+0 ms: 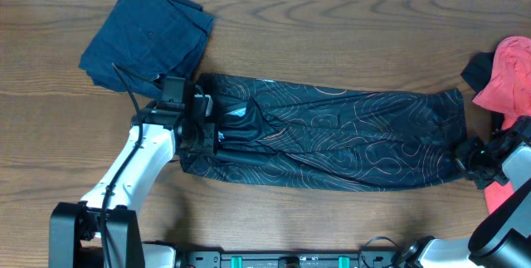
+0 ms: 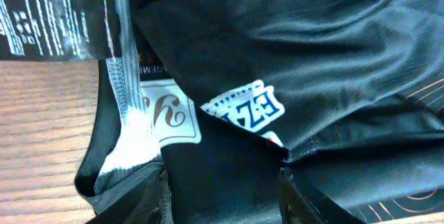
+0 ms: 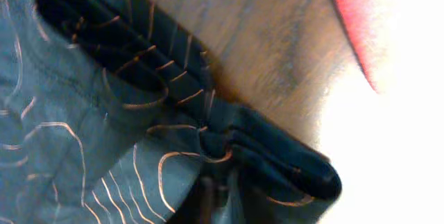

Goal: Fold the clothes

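The clothes, a black jersey [image 1: 332, 135] with thin orange-white contour lines, lie folded into a long strip across the table's middle. My left gripper [image 1: 214, 125] sits on the strip's left end. In the left wrist view its jaws [image 2: 225, 200] stand apart, open, with black fabric [image 2: 312, 57] and printed badges lying between and beyond them. My right gripper [image 1: 469, 158] is at the strip's right end. In the right wrist view it [image 3: 215, 189] is shut on a bunched corner of the jersey [image 3: 69, 113], with the fingers mostly hidden by cloth.
A folded navy-blue garment [image 1: 149, 36] lies at the back left, close to the left arm. A coral-red garment [image 1: 510, 77] lies at the right edge, just beyond the right gripper. A black strip with contour lines rests on the wooden table [image 1: 332, 36].
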Robot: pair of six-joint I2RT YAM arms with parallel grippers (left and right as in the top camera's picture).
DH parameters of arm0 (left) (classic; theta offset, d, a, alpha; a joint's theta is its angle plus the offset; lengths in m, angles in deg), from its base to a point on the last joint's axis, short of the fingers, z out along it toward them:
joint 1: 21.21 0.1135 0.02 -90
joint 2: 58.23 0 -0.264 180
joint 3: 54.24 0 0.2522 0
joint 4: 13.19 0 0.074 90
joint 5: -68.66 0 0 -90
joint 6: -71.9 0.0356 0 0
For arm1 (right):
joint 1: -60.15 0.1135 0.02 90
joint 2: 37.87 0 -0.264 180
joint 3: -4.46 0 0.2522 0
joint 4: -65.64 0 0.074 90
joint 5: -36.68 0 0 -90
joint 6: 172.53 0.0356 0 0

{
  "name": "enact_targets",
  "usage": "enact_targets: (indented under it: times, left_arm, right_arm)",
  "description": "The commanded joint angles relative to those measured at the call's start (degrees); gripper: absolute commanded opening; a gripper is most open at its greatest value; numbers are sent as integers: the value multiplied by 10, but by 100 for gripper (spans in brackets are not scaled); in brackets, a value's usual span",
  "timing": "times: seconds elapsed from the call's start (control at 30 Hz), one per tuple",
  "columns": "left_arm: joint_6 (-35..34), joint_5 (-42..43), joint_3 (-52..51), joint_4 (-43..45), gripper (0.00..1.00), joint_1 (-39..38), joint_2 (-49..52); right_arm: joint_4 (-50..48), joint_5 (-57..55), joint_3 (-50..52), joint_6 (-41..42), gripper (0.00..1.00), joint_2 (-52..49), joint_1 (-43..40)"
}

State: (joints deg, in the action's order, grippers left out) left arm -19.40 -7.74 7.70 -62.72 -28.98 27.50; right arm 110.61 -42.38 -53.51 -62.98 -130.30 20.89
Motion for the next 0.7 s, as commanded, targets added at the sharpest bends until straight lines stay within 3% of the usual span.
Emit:
enact_targets:
  times: [0.0, 0.23, 0.5, 0.53, 0.6, 0.67]
  left_arm:
    - [6, 6, -12, 3, 46, -1, 5]
    - [6, 10, -12, 6, 43, -1, 7]
    - [6, 10, -13, 14, 44, -1, 12]
    - [6, 10, -14, 17, 40, -1, 14]
    - [6, 10, -17, 26, 11, -1, 22]
    - [6, 10, -17, 34, 6, -1, 29]
  right_arm:
    - [17, 8, -8, 12, 1, -11, -11]
    - [85, 35, -54, 12, 1, 13, -17]
    - [94, 35, -57, 10, 1, 16, -17]
    - [94, 35, -57, 10, 1, 16, -17]
    - [95, 35, -57, 10, 1, 16, -17]
    - [96, 35, -57, 10, 1, 16, -17]
